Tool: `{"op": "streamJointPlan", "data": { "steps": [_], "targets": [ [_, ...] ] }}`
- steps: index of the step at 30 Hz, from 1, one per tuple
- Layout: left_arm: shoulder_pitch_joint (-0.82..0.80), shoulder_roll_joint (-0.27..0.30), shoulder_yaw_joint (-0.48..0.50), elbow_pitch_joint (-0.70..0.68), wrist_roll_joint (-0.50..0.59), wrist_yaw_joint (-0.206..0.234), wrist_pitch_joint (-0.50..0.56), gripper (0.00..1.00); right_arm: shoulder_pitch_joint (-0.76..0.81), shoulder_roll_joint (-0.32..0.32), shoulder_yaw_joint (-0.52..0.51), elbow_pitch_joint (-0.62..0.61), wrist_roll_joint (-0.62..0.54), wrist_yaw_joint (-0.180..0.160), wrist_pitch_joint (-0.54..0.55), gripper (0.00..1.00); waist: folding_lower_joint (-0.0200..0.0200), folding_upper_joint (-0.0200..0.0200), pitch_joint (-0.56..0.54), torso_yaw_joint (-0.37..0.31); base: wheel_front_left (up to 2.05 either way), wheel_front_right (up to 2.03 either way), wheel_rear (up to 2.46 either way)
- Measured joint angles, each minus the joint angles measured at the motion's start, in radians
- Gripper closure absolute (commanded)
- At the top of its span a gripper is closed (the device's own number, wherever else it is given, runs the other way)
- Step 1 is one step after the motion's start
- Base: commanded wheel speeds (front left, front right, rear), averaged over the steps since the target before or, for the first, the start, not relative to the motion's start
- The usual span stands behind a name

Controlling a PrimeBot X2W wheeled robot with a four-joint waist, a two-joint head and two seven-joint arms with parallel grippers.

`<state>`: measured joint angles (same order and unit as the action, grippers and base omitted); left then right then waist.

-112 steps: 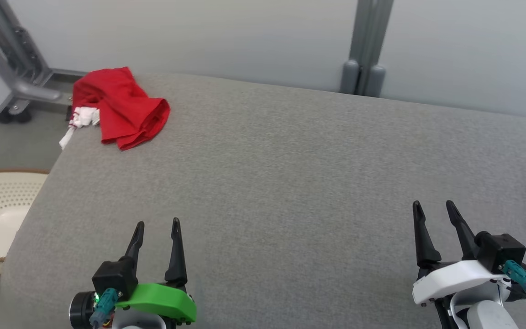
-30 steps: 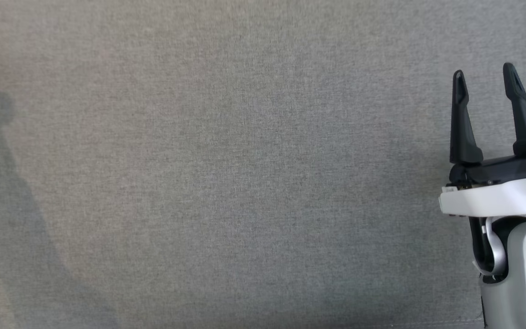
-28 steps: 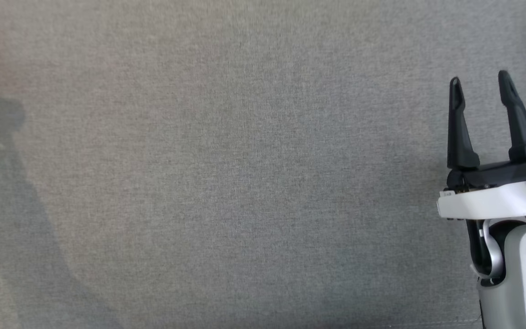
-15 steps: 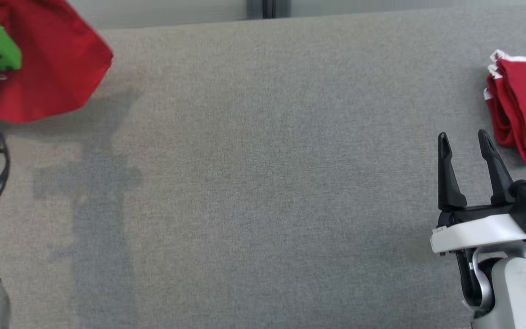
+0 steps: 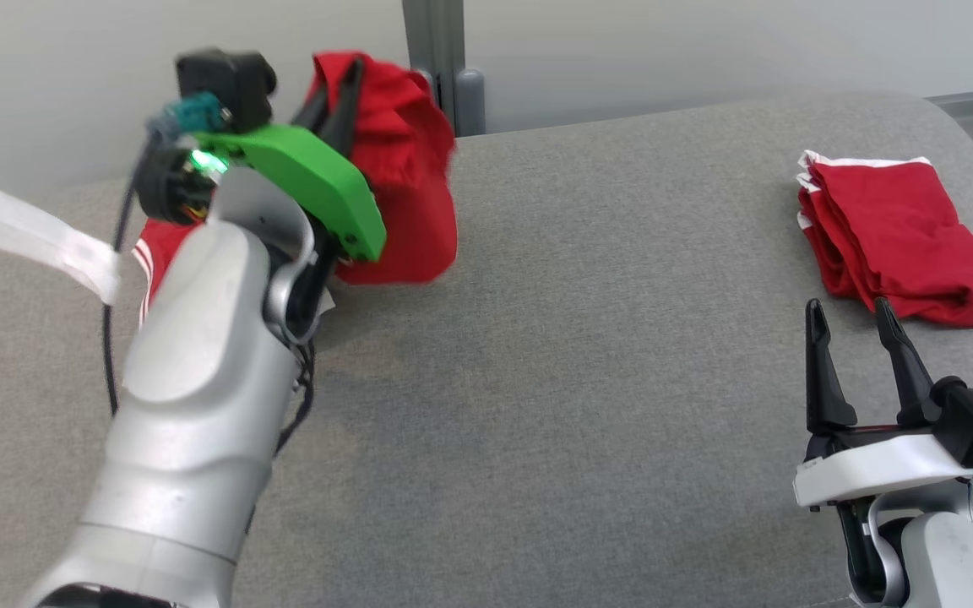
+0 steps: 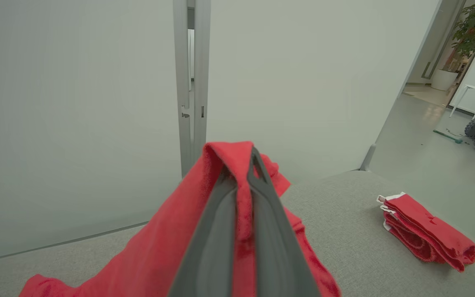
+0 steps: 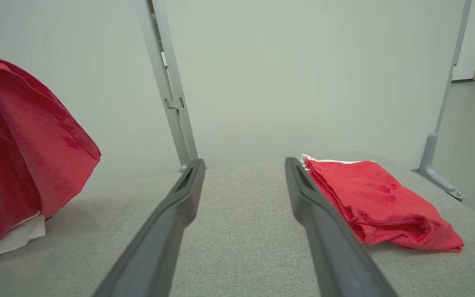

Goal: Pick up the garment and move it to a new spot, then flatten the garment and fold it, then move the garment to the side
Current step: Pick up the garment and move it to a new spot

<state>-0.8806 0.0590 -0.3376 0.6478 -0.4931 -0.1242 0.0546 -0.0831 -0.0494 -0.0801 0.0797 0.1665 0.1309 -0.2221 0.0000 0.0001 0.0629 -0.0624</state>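
left arm: pale forearm rises from the lower left of the head view and slants up to the right
left wrist: green cover tilted, with the black camera block above it and a green light lit beside it
left gripper: lifted high, fingers pressed together, pinching a fold of the red garment, which hangs from them
right arm: low at the lower right of the head view
right wrist: white cover about level
right gripper: fingers point up the view, spread apart, nothing between them

Bright, diffuse light casts soft shadows on the grey surface, and the garment looks slightly blurred.
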Motion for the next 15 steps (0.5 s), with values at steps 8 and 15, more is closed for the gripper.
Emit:
{"op": "streamJointPlan", "data": {
  "steps": [8,15],
  "targets": [
    [0.196,-0.011,-0.379,-0.076,-0.230,0.056,-0.073,1.00,-0.014,0.000,0.020,0.038,0.013,0.000,-0.017,0.00,0.0000,0.0000,0.033,-0.057,0.00,0.00,0.00],
    [0.254,-0.011,-0.627,-0.145,-0.399,0.163,-0.164,1.00,-0.026,0.000,0.028,0.067,0.017,0.000,-0.026,0.00,0.0000,0.0000,0.067,-0.082,0.00,0.00,0.00]
  ]
}}
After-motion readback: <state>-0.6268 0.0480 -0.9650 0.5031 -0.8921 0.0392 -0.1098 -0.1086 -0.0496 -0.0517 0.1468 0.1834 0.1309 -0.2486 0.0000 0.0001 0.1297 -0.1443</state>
